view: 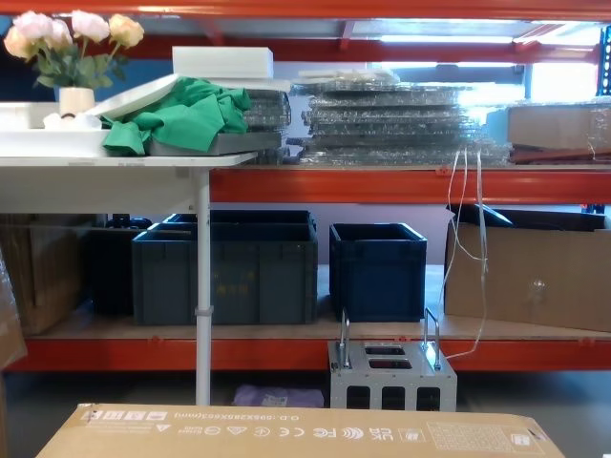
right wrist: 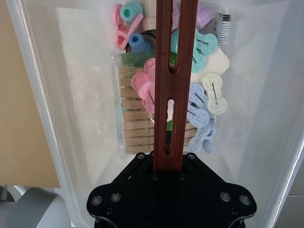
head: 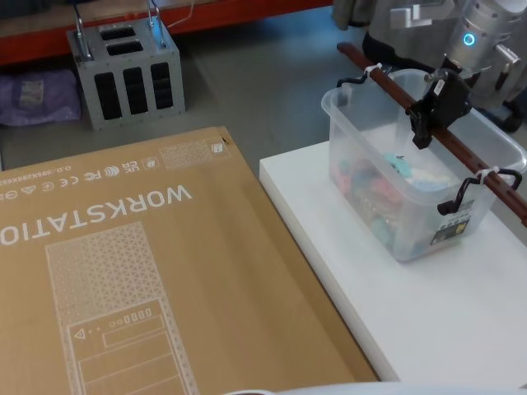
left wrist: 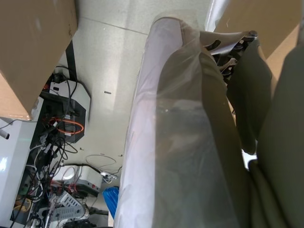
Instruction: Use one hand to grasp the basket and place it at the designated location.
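The right arm (head: 487, 37) reaches in from the far right, its black right gripper (head: 430, 121) tipped downward and clamped (fingers pressed on both sides) on the basket (head: 354, 152) bar, while the left arm hangs parked low.

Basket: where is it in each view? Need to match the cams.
Head: basket at right, on the white table; right gripper clamped on its handle.
Right wrist: basket wall down the side, handle running up the middle from the gripper, clothes pegs inside.
Left wrist: not in it.
Chest: not in it.
Shared landmark: the handle links head and right wrist; the grey metal box links head and chest.
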### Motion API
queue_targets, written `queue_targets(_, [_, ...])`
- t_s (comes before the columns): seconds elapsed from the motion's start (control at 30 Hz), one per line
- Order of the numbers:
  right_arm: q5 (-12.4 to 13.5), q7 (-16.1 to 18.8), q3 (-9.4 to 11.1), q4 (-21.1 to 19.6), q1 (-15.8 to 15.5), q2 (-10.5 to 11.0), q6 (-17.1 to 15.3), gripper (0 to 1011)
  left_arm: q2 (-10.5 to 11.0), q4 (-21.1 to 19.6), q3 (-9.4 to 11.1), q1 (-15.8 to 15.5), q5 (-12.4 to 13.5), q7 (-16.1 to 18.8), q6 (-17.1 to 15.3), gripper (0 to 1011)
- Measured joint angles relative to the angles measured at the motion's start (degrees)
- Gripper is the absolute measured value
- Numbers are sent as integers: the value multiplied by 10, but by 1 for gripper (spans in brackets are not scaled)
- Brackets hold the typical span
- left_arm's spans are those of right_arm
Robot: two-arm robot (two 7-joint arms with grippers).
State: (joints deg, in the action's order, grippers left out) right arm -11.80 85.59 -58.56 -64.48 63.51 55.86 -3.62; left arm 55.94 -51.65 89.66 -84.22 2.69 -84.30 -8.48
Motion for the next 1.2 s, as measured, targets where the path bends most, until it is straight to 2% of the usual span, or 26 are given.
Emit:
queue_targets(0.33, [1, 4, 6, -15, 5, 8, 1, 0, 0, 0, 0, 0, 0, 0, 0, 0])
queue_targets(0.77, [-1, 15, 19, -43, 29, 23, 5, 0, 0, 0, 0, 0, 0, 0, 0, 0])
queue_targets(1.03, [-11, 17, 21, -52, 42, 26, 29, 0, 0, 0, 0, 0, 0, 0, 0, 0])
queue_targets(1.2, [-13, 19, 20, -47, 49, 20, 50, 0, 0, 0, 0, 0, 0, 0, 0, 0])
